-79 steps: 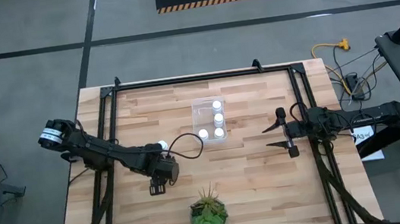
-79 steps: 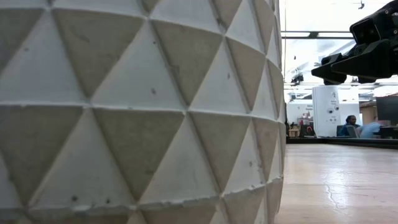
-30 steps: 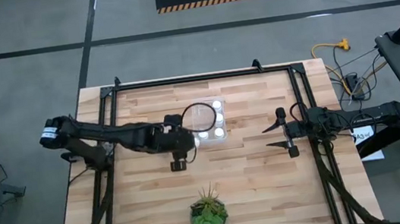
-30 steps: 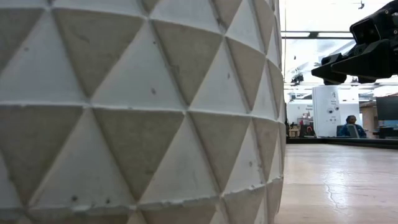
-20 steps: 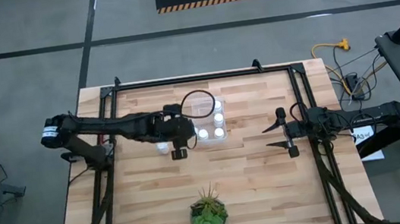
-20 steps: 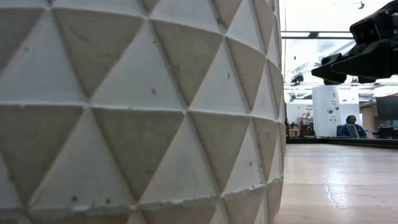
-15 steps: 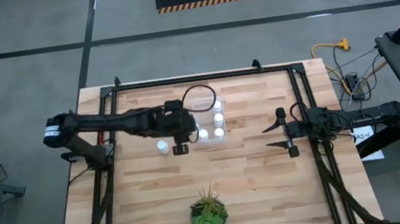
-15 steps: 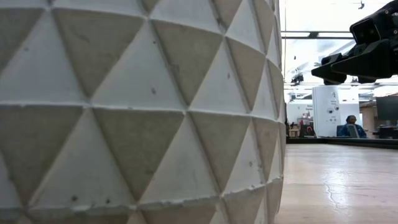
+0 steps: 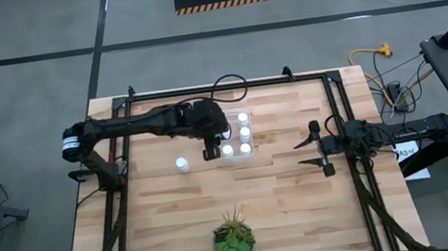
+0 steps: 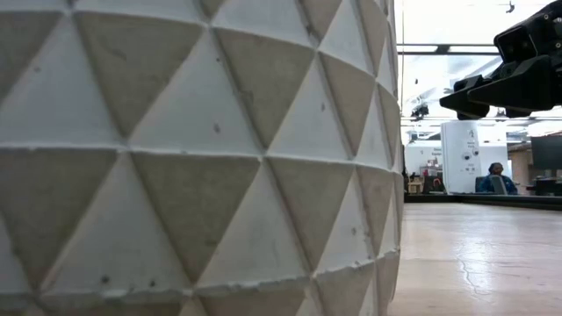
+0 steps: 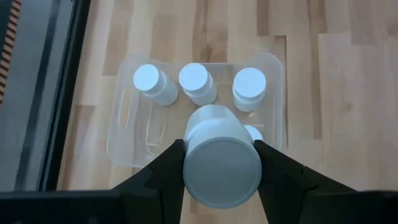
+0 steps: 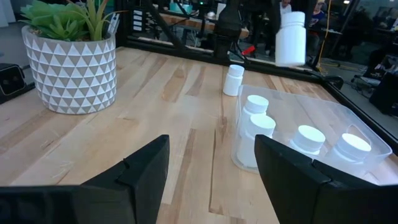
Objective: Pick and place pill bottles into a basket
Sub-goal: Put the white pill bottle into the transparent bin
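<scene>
**Held bottle over the basket's open part, drop next**

Surface [image 9: 285, 204]: wood-plank top w/ black frame rails, both arms reaching in from the sides.

Plant [image 9: 235, 240]: green spiky thing in a white triangle-pattern pot, at the near edge, well apart from the work. Its pot fills most of the low view, so that view adds little.

Basket [image 9: 225, 122]: clear bin, roughly mid-surface toward the far side. High view shows 4 white caps in it, three along the side toward the right arm, one at the near corner on the left arm's side; the rest of that side looks free.

Left arm stretches across from its side; left gripper [image 11: 222, 163] is clamped on a pill bottle [image 11: 222, 158], fingers pressed on both sides of the body. In the left wrist view the held bottle hangs upright, long axis vertical, cap facing the camera, directly above the basket and over the empty part next to the bottles already in. Right wrist view confirms: the bottle [image 12: 290, 38] sits high in the air above the bin, clear of the rim.

Right gripper [image 9: 313, 152]: parked toward the right edge, fingers apart, holding nothing. Waiting.

One loose bottle [image 9: 182, 164] stands on the surface just beside the basket on the left arm's side; left arm is much nearer to it.

Judgement: the move ahead is straight down, then release. Target lies directly below the gripper, so little sideways correction looks needed. Risk: clipping a neighbouring cap on the way down.
</scene>
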Robot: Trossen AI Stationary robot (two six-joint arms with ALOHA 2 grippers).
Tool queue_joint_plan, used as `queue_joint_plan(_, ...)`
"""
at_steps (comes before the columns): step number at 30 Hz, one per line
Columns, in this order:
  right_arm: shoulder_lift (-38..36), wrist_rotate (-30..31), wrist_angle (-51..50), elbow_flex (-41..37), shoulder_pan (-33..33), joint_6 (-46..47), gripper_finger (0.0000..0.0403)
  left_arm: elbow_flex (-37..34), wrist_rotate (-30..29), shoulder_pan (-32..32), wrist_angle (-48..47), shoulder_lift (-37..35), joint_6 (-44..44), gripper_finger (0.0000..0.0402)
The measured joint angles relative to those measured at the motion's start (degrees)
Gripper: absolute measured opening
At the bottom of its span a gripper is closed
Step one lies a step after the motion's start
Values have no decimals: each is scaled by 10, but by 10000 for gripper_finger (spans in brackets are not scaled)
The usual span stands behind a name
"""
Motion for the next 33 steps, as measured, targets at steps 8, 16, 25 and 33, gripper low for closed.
queue_joint_plan(8, 0, 0, 0, 0, 0, 0, 226, 56, 17, 17, -39, 66, 14, 145)
queue_joint_plan(16, 0, 0, 0, 0, 0, 0, 226, 111, 18, 34, -78, 133, 32, 145)
queue_joint_plan(25, 0, 0, 0, 0, 0, 0, 226, 130, 18, 51, -86, 172, 40, 145)
queue_joint_plan(33, 0, 0, 0, 0, 0, 0, 226, 118, 18, 52, -90, 184, 40, 145)
